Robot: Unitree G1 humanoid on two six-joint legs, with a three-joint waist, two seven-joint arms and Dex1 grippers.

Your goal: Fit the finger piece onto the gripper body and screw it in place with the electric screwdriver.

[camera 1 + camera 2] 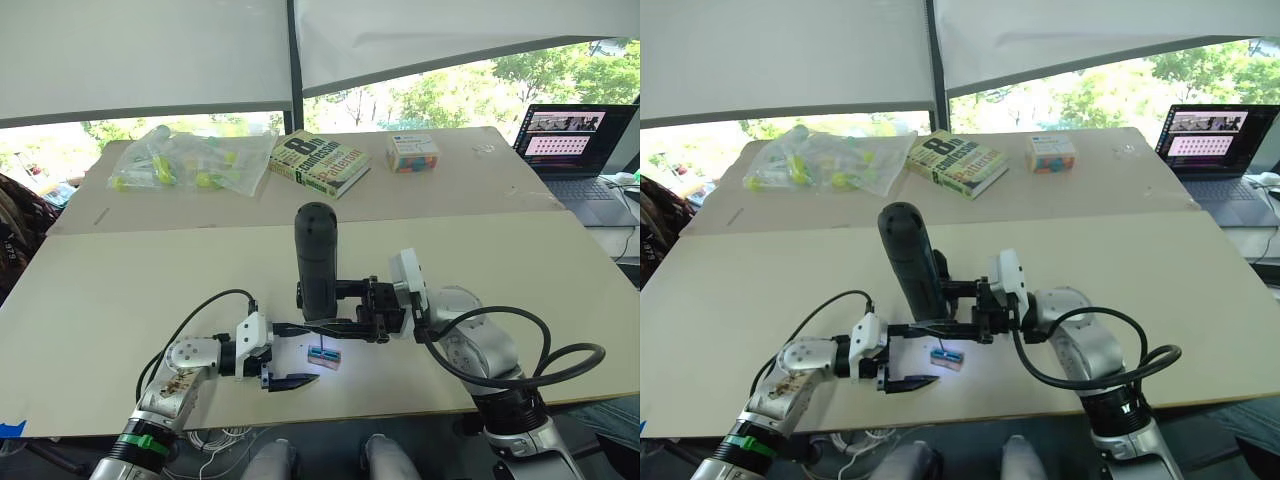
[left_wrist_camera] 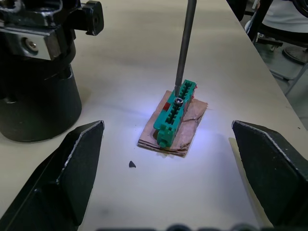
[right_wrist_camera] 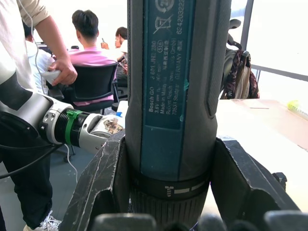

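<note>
The electric screwdriver (image 1: 316, 255) stands upright over the near middle of the table, with my right gripper (image 1: 320, 308) shut around its lower body (image 3: 168, 86). Its thin metal bit (image 2: 185, 43) points down onto a screw in a tiny tan-and-green block (image 2: 174, 118), lit by the tool's light. My left gripper (image 2: 167, 124) is open, low over the table, one black finger (image 2: 72, 163) on either side of that block without touching it. The fingers and the body of my left gripper are in view.
At the far side lie a plastic bag of small items (image 1: 190, 160), a book (image 1: 320, 162) and a small box (image 1: 412, 152). A laptop (image 1: 575, 140) sits far right. A tiny black chip (image 2: 131, 164) lies beside the block. People are behind in the right wrist view.
</note>
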